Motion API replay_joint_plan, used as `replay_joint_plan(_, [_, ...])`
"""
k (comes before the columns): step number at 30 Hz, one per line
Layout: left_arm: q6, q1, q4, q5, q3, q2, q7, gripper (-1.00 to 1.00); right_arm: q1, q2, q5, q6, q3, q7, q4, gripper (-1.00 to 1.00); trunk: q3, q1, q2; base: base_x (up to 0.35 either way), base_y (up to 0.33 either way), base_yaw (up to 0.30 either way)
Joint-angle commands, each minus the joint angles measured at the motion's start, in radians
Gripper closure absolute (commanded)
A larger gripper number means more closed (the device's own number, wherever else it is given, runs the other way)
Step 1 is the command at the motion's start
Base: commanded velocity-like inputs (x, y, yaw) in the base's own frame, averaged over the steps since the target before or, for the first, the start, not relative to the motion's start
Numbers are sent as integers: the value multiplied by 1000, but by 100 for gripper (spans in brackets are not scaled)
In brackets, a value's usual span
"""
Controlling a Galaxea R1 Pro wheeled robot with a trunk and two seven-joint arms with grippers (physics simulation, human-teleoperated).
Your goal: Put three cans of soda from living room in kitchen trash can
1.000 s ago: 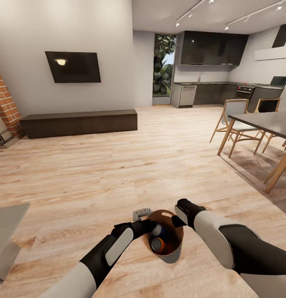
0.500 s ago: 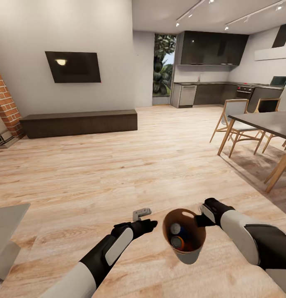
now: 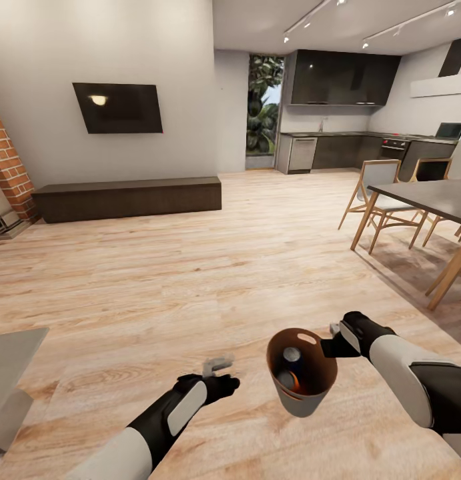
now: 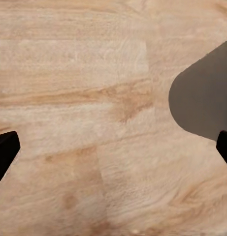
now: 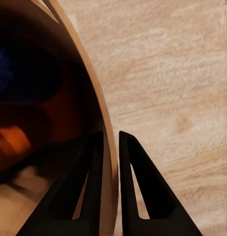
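Copper-brown tash can [image 3: 302,382] held above the wooden floor [image 3: 190,267].
Right gripper [image 5: 109,147] jaws pinch its rim; left gripper [image 3: 217,365] jaws seemingly wide, soda cans [image 3: 290,370] inside.

Left gripper [image 3: 218,365] has withdrawn from the tash can [image 3: 302,400]; right gripper [image 3: 335,331] has carried the bin rightward.

Left wrist view, looking down at wood floor [image 4: 93,98]: pale planks, grain running across, one darker knot-like streak near the middle. Two black fingertips [image 4: 5,150] of the left gripper [image 4: 113,147] poke in from opposite edges of the view, set far apart, nothing between them but floor. A dark grey rounded shape [image 4: 204,98] cuts in from one edge, beside one fingertip; what it is, I cannot tell.
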Motion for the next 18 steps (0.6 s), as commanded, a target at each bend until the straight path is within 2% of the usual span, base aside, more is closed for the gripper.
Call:
replay_joint_plan(1, [0,0,33,1,1,6,0,-100,-1,1,-14,1,-13,5,-1,100,0,0,0,0,0,0])
replay_joint_plan(8, [-1,-1,156,4,3,48,-3,-100,0,-2,-13,-3,-14,6,-3,100,0,0,0,0,0,0])
replay_joint_plan(14, [-1,1,174,1,2,62,0,-100,2,-7,-9,-8,-14,7,-3,100,0,0,0,0,0,0])
replay_joint_plan(17, [-1,2,159,-1,1,67,2,-100,6,-8,-8,-10,-14,3,-2,100,0,0,0,0,0,0])
replay_joint_plan(18, [-1,2,138,-2,1,77,4,-100,12,-8,-7,-10,-13,-1,-3,100,0,0,0,0,0,0])
